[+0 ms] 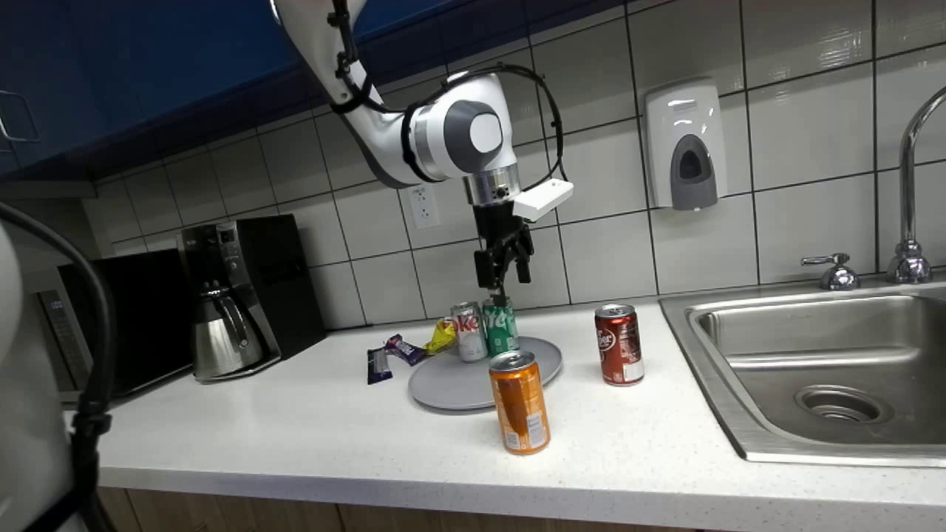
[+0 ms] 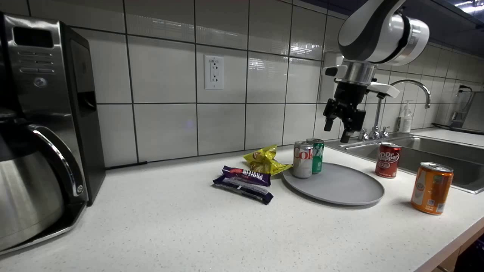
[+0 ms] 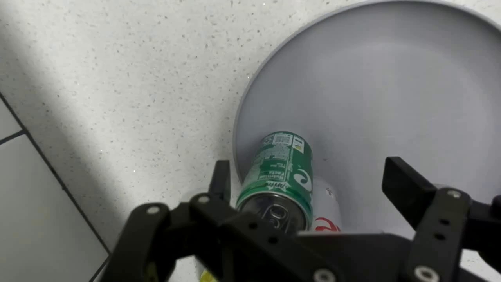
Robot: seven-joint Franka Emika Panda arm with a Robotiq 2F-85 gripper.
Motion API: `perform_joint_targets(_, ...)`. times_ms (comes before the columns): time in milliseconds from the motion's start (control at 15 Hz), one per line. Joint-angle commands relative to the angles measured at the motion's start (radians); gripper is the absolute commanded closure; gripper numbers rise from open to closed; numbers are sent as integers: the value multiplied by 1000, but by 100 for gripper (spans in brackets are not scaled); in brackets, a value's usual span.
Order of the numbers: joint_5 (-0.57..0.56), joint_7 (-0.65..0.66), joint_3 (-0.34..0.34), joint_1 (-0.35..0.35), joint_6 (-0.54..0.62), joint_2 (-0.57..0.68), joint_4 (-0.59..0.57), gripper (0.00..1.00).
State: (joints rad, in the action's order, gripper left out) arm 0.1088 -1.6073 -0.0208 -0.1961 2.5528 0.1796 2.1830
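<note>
My jaws stand wide apart and carry nothing. In an exterior view my black gripper [image 2: 337, 130] hangs above a flat round grey plate [image 2: 348, 189], with a clear gap under the tips. Nearest to me is a green metal Sprite can [image 3: 280, 168], upright on the plate, close to its rim on the side toward the wall of pale tiles [image 2: 162, 71]. In the wrist view it appears between my spread fingers [image 3: 407, 192], nearer the one at that view's left, its pull-tab lid partly hidden by my mechanism. Close beside it, also upright on the plate, stands a silver-white Coke can [image 2: 302, 162] with red lettering; whether the two touch I cannot tell.

Just beside the plate, on the speckled white counter [image 2: 170, 223], lie a crumpled yellow snack bag [image 2: 264, 158], a shiny purple protein bar [image 2: 245, 176] and a dark wrapped bar [image 2: 244, 190]. Toward the plate's opposite side a dark red Dr Pepper can [image 1: 619, 343] stands upright near the stainless steel sink [image 1: 719, 384]. A bright orange can [image 1: 519, 405] stands upright nearer the counter's front edge. Well apart from me stands a black-and-silver coffee maker [image 1: 284, 281] with a metal carafe [image 1: 222, 343].
</note>
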Motion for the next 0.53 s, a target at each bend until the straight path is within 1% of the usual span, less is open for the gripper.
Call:
perform_joint_targets(0, 45, -43, 30, -6, 15, -117, 107, 0)
perform_joint_targets(200, 53, -26, 68, 2, 1, -162, 145, 0)
perform_joint_targets(467, 58, 16, 114, 6, -24, -184, 159, 0)
